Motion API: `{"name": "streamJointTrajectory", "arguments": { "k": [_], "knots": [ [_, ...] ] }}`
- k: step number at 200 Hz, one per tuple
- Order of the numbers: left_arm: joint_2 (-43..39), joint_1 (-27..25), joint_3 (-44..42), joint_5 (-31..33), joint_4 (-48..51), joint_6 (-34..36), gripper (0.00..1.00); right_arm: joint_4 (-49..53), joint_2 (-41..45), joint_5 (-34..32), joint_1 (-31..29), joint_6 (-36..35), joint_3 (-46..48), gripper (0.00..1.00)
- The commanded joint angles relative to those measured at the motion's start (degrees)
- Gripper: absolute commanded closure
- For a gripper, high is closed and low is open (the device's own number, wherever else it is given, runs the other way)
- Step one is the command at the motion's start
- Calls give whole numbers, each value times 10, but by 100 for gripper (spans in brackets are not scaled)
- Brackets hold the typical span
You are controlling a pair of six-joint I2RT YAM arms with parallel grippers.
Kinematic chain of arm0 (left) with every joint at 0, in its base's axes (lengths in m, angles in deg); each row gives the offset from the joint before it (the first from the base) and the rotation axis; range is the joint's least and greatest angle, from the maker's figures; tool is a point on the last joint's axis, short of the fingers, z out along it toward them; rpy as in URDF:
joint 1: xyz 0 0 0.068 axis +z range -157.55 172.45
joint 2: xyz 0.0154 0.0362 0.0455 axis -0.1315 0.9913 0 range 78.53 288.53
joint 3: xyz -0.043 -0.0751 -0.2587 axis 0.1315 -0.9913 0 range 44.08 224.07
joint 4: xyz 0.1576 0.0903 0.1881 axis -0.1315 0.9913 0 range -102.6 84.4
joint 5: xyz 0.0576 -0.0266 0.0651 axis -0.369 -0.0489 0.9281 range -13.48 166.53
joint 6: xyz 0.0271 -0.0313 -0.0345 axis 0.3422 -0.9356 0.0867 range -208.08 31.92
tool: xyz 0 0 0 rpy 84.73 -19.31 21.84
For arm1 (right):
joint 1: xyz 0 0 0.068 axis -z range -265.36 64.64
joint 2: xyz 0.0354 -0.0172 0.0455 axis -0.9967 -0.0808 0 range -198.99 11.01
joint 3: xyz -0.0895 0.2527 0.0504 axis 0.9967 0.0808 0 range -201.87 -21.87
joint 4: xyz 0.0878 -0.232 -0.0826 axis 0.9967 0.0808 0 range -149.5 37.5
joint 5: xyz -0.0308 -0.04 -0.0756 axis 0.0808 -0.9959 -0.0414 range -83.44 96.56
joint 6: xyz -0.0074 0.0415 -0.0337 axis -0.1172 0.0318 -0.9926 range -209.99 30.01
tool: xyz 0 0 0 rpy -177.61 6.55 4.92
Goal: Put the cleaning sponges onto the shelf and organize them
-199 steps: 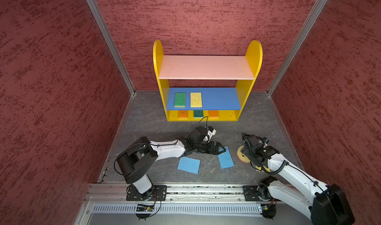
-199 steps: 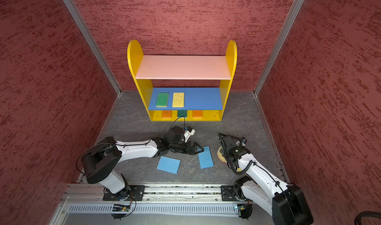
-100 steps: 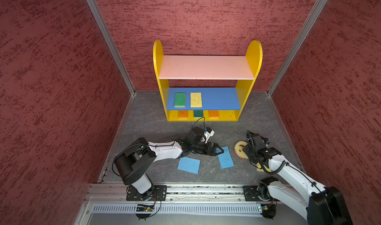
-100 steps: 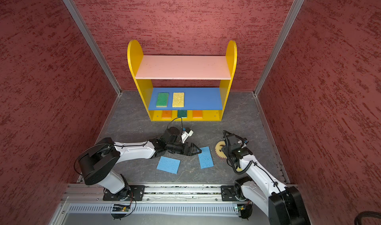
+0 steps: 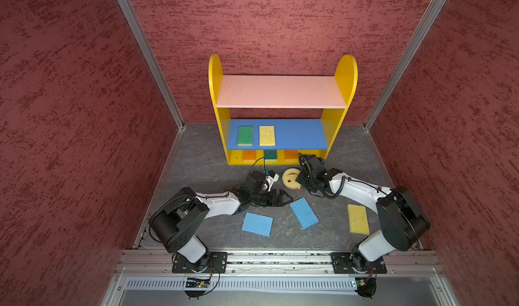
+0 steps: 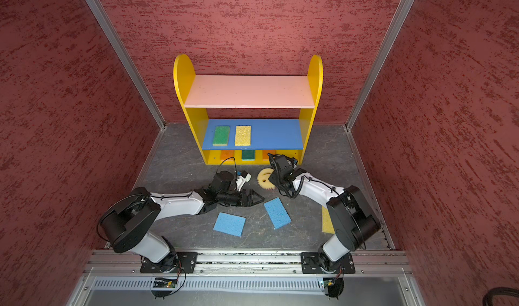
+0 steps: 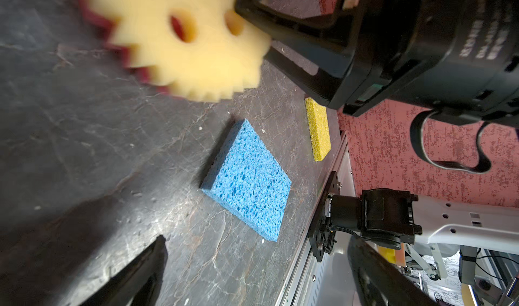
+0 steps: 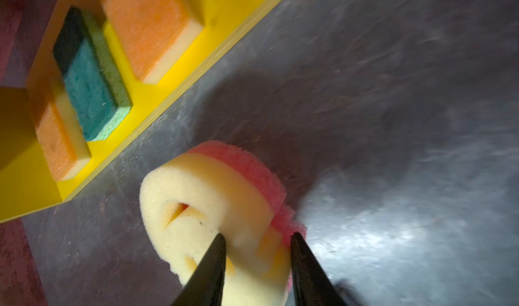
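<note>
Clamped right hand [image 8: 257,235] on round sponge [image 8: 202,186]; held left hand [image 5: 285,199] spread, empty. Likely needed next: lift onto shelf [image 5: 302,134] ahead.

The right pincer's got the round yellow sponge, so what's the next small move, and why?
Probably raise the round sponge toward the blue board: the right pincer is shut on its edge in front of the shelf, and that board is bare beside its green sponge and yellow sponge.
</note>
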Motion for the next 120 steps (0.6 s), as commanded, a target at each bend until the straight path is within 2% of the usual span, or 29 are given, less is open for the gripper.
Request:
{"name": "streamJointTrajectory", "arguments": {
  "k": [1,45,79,100,120],
  "knots": [
    [3,4,-2,2,-23,9,0,-2,-30,4,-41,-3,-39,58],
    [5,24,-15,-4,-40,-2,0,43,-51,-17,-92,-9,-71,46],
    [4,41,-24,-5,-45,-6,0,21,37,-41,-91,6,-13,40],
    [3,49,-28,-8,-49,-9,0,99,98,-91,-76,11,-1,39],
    [2,49,-29,-14,-54,-13,0,195,158,-123,-37,23,22,38]
  ]
}}
